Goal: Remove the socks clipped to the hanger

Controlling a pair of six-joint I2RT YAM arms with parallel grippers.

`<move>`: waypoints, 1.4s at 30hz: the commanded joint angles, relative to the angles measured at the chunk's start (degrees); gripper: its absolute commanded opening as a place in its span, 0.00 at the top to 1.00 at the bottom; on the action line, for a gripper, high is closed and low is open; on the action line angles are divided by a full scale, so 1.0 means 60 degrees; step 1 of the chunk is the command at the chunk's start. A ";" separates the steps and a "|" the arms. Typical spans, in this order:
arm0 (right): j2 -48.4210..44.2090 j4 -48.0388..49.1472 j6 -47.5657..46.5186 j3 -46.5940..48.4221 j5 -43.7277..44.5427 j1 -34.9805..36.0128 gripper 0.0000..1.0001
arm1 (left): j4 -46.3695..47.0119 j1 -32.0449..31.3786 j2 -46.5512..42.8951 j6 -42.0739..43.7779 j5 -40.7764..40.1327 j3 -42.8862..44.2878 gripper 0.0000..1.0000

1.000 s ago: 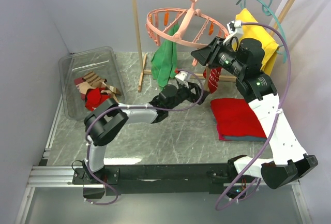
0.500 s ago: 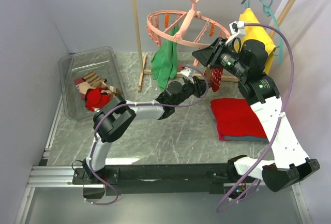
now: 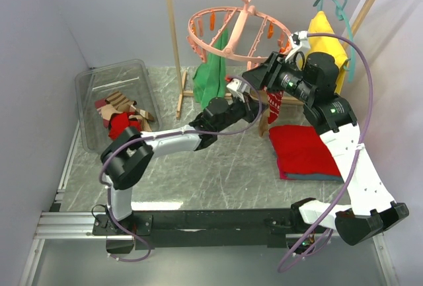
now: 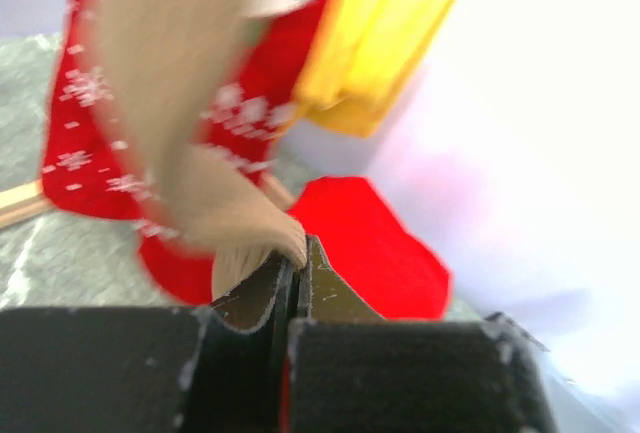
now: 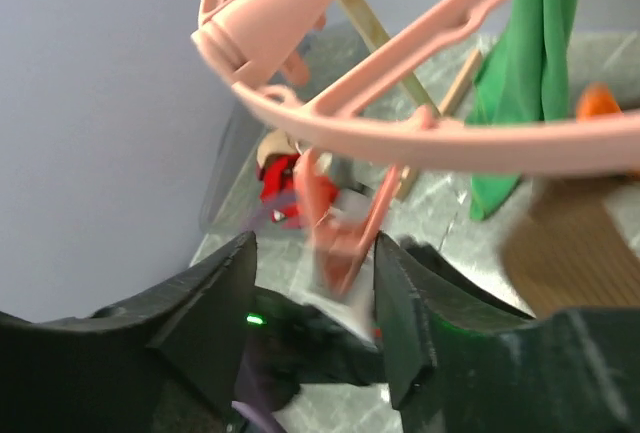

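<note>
The salmon-pink hanger point(image 3: 238, 32) hangs tilted from the metal rail. Under its right side hangs a red sock with white patterns point(image 3: 274, 104). My left gripper point(image 3: 253, 107) reaches up below the ring. In the left wrist view it point(image 4: 297, 253) is shut on the toe of a blurred tan sock point(image 4: 200, 153), with the red patterned sock point(image 4: 80, 153) behind. My right gripper point(image 3: 256, 74) is at the ring's near rim. Seen from the right wrist, it point(image 5: 312, 303) stands open on either side of a pink clip peg point(image 5: 345, 233) under the hanger point(image 5: 400, 133).
A clear bin point(image 3: 89, 81) at the left holds several removed socks point(image 3: 119, 117). A long green cloth point(image 3: 210, 78) hangs from the ring's left. A folded red cloth point(image 3: 301, 150) lies on the table at the right. Yellow cloth on a teal hanger point(image 3: 327, 41) is behind my right arm.
My left gripper has risen toward the ring and shut on the tan sock. My right gripper has opened wider around the peg. The hanger has hardly moved.
</note>
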 commanded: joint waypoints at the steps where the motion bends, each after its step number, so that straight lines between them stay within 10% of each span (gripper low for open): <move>1: -0.0227 -0.0696 -0.0239 0.0195 0.0197 0.0074 0.39 | -0.0436 -0.0037 -0.0934 -0.0483 0.0493 -0.0145 0.99; 27: -0.0374 -0.2602 -0.1880 0.1440 0.6877 -0.0058 0.22 | -0.1624 -0.0300 -0.1915 -0.1172 0.1445 -0.0365 0.99; 42: 0.0300 -0.0670 -0.2670 0.0606 0.4785 -0.1084 0.38 | -0.2063 -0.0447 -0.2546 -0.1084 0.1445 -0.0526 0.99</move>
